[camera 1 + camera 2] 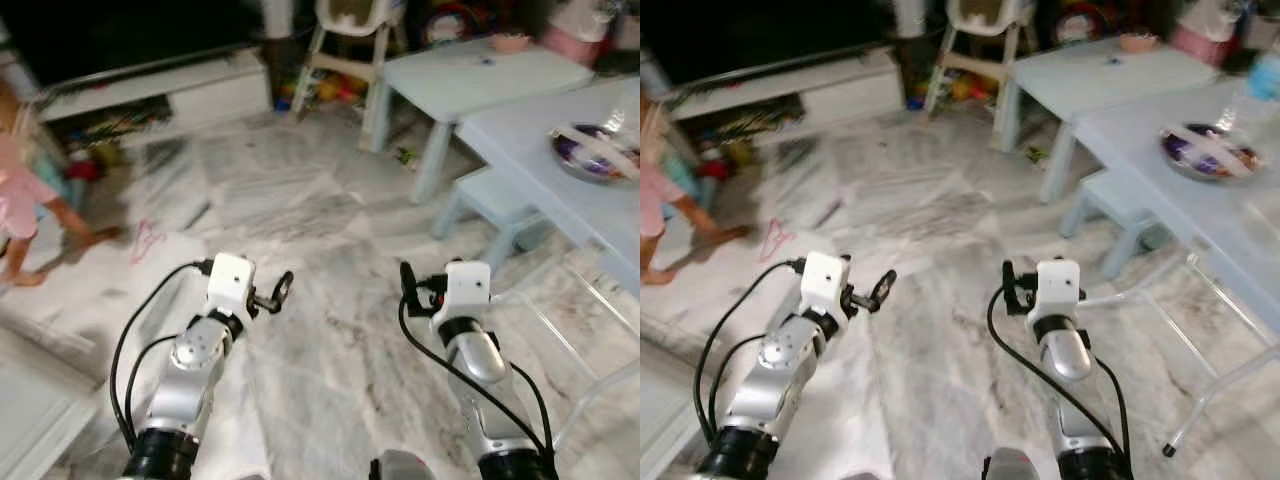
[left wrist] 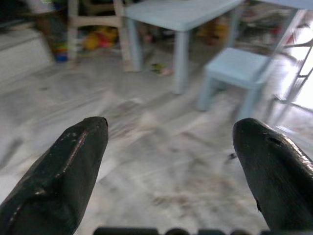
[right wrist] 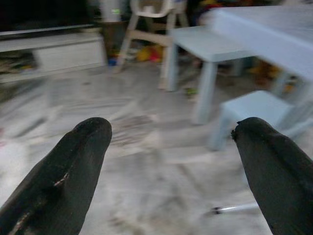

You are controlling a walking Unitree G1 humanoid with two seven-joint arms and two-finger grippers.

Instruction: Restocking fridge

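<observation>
Both arms are held out low over a grey marble floor [image 1: 300,200]. My left gripper [image 1: 272,292] is open, and in the left wrist view its two black fingers [image 2: 73,161] stand wide apart with nothing between them. My right gripper [image 1: 408,281] is open too, its fingers [image 3: 73,166] spread over bare floor and holding nothing. A silver bowl of purple packets [image 1: 590,152] with something pale across it rests on the light blue table [image 1: 540,130] to my right.
A second light blue table [image 1: 470,70] and a small blue stool [image 1: 490,195] stand ahead right. The nearer table's white metal legs are close on my right. A white high chair [image 1: 350,40] and low white TV unit [image 1: 150,90] line the back. A person in pink [image 1: 20,200] stands far left.
</observation>
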